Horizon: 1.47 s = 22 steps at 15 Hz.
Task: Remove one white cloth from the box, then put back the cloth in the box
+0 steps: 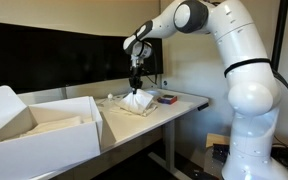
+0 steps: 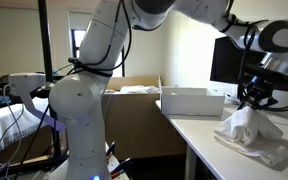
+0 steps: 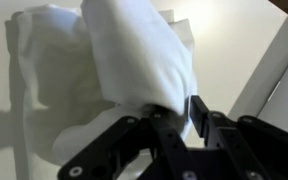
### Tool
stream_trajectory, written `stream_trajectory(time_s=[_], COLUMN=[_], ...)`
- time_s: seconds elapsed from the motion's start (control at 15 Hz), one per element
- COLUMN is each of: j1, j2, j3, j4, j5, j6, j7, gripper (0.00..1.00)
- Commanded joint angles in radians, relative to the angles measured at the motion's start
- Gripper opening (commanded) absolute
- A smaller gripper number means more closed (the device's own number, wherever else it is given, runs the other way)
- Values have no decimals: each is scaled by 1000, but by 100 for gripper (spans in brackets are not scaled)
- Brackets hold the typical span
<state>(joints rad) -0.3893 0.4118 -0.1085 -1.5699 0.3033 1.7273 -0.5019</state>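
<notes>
My gripper (image 1: pixel 136 84) hangs over the white table and is opening on a white cloth (image 1: pixel 136 101), letting go of its top, which stands up in a crumpled peak. The cloth's lower folds rest on the table. In an exterior view the gripper (image 2: pixel 252 97) is letting go of the same cloth (image 2: pixel 246 124). In the wrist view the cloth (image 3: pixel 134 60) fills the left and middle of the frame and runs down between my black fingers (image 3: pixel 176 112). The box (image 1: pixel 44 135), large, white and open with its flap up, stands at the table's other end, well away from the gripper. It also shows in an exterior view (image 2: pixel 194 103).
A small dark blue-and-red object (image 1: pixel 168 98) lies on the table beside the cloth. More flat white fabric (image 2: pixel 269 150) lies under the crumpled cloth. Dark monitors (image 1: pixel 64 60) stand behind the table. The robot's white base (image 1: pixel 246 120) stands by the table's end.
</notes>
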Motion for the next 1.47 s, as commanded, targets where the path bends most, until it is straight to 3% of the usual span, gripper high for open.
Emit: stream_trajectory(time_s=[0.0, 0.4, 0.8, 1.2, 1.4], j1=[46, 161, 305, 428, 483], j2=[-62, -167, -257, -182, -152], j3=[-3, 6, 77, 201, 210], j4=[-62, -50, -36, 24, 51], j5=[-35, -170, -248, -151, -237], j6=[35, 134, 215, 247, 280], j7=[30, 95, 172, 148, 269], gripper=[63, 99, 100, 100, 100])
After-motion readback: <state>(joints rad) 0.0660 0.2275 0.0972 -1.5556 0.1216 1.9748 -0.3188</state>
